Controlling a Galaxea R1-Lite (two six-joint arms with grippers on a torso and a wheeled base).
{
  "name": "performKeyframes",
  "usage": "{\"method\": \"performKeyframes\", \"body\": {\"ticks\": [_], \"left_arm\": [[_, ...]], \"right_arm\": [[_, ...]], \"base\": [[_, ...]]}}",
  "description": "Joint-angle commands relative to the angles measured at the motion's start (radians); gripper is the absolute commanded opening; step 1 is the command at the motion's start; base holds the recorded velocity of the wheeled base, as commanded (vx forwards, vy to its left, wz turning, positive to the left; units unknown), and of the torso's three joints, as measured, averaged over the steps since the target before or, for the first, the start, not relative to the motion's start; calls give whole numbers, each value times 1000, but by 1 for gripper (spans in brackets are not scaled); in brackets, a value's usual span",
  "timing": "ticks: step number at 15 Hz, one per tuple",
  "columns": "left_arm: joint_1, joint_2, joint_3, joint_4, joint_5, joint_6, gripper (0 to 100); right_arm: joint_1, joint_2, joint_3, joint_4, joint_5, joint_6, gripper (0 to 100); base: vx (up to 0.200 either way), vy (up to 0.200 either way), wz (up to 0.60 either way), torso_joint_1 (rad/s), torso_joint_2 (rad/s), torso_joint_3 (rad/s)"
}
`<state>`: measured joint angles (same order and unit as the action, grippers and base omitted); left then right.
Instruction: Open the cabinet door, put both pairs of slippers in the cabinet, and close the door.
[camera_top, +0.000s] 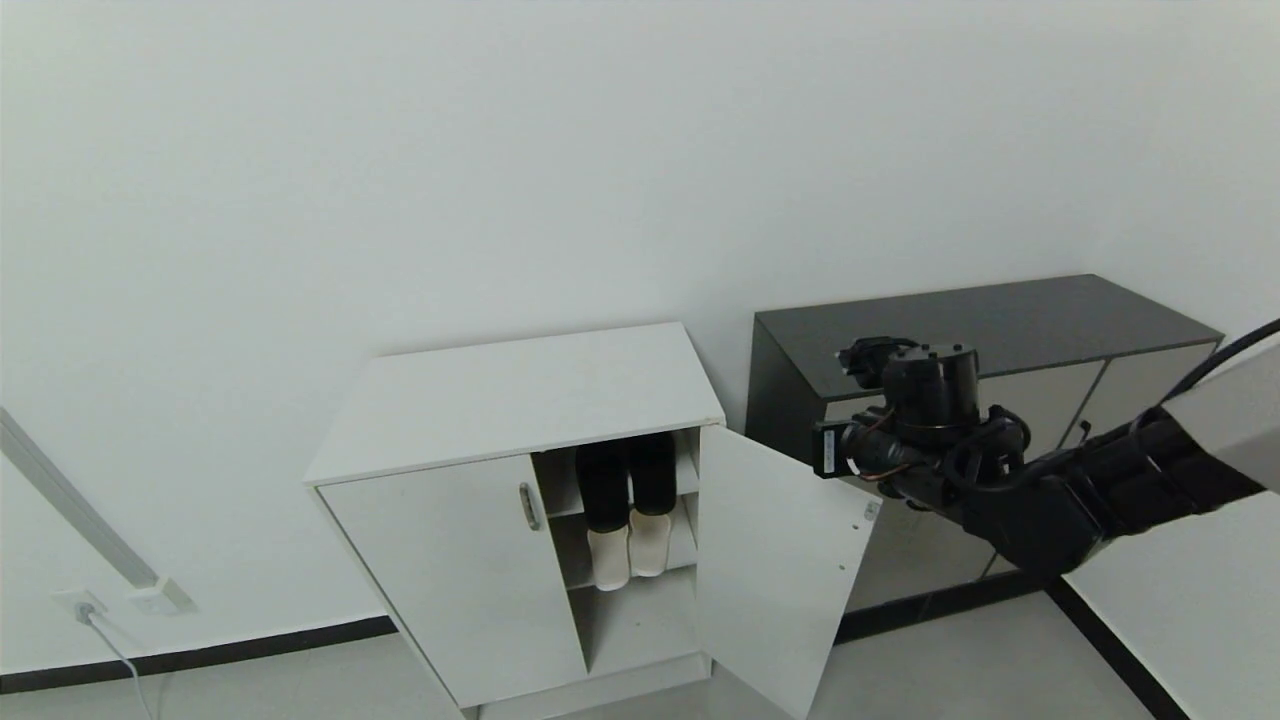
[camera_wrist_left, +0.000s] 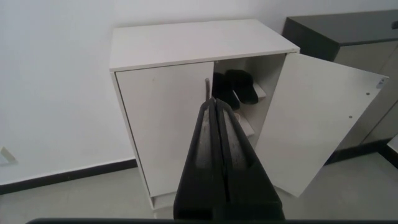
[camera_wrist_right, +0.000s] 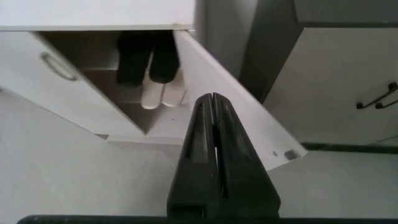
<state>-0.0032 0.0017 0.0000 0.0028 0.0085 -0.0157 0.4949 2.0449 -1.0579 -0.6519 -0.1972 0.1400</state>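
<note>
Here, black and white slippers (camera_top: 606, 500) sit inside the boxy white cabinet (camera_top: 520, 400).

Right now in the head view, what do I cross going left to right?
Left to right: wall socket → closed cabinet door → slippers on the shelves → open cabinet door → dark cabinet.

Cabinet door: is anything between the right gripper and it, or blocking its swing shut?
Nothing visible does. The right gripper, fingers shut, hangs near the free edge of the open door with only air between. The black slippers and white slippers sit inside the cabinet.
</note>
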Motion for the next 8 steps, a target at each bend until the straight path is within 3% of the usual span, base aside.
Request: {"method": "performKeyframes", "body": {"ticks": [1, 8], "left_arm": [[2, 1, 0, 0, 1, -1, 0], [0, 1, -2, 0, 1, -1, 0]], "right_arm": [[-64, 126, -70, 5, 12, 3, 0], [-156, 290, -179, 3, 25, 7, 0]], "base": [[0, 0, 0, 0, 0, 0], [0, 0, 0, 0, 0, 0]]}}
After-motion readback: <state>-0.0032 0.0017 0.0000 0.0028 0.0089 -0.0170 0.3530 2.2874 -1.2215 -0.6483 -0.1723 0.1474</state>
